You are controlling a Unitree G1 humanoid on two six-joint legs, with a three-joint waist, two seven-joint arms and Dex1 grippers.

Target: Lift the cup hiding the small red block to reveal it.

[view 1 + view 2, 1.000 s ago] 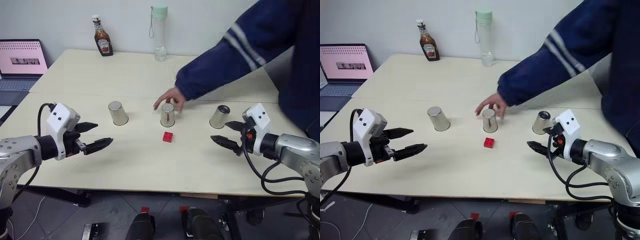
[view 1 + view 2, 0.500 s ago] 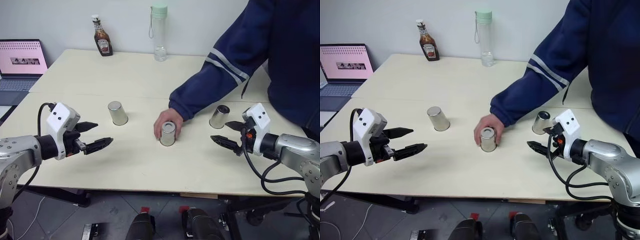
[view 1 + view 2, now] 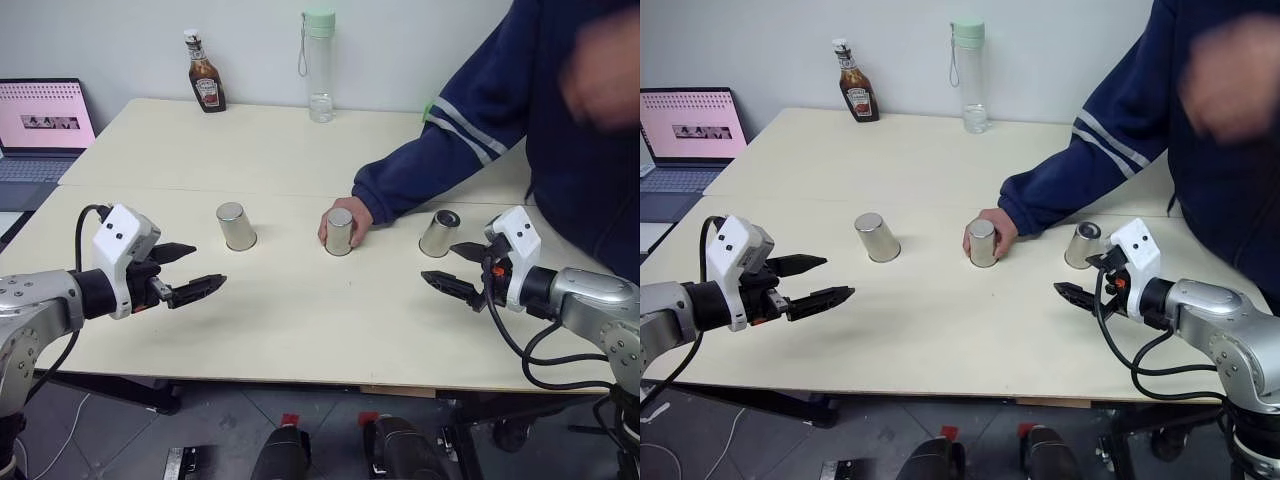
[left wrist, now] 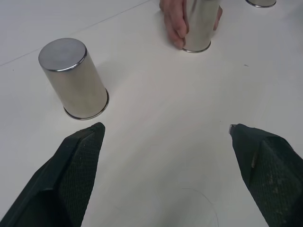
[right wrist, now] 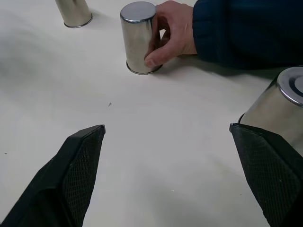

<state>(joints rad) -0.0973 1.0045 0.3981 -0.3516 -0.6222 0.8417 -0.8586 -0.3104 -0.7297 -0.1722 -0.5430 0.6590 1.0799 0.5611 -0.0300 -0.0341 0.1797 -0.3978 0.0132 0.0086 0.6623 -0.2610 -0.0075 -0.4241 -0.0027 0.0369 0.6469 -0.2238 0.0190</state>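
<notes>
- A pale cream table (image 3: 280,330) stands against a white wall; toward ten o'clock an open laptop with a pink screen (image 3: 42,125), toward eleven a brown sauce bottle with a red label (image 3: 205,85), at twelve a clear water bottle with a mint-green lid (image 3: 319,65).
- Three shiny silver metal tumblers stand upside down in a row across the middle: the left cup (image 3: 236,226) at about eleven o'clock from me, the middle cup (image 3: 339,232) near twelve, the right cup (image 3: 439,233) toward one.
- A person's hand (image 3: 348,218) in a navy sleeve with pale stripes is wrapped around the middle cup, fingers touching its wall.
- My left gripper (image 3: 190,271) hangs above the table at nine o'clock, black fingers spread wide, holding nothing; the left cup sits just beyond it.
- My right gripper (image 3: 455,267) hangs at three o'clock, fingers likewise wide apart and empty, the right cup just beside one finger.
- The small red studded plastic block lies nowhere on the open tabletop; I judge it is under one of the cups, and the frames alone cannot tell me which.
- Progress: nothing of my own job is done. No cup is lifted, I touch none, and the person's hand is on the middle one. Choosing, grasping and raising the cup all remain.
</notes>
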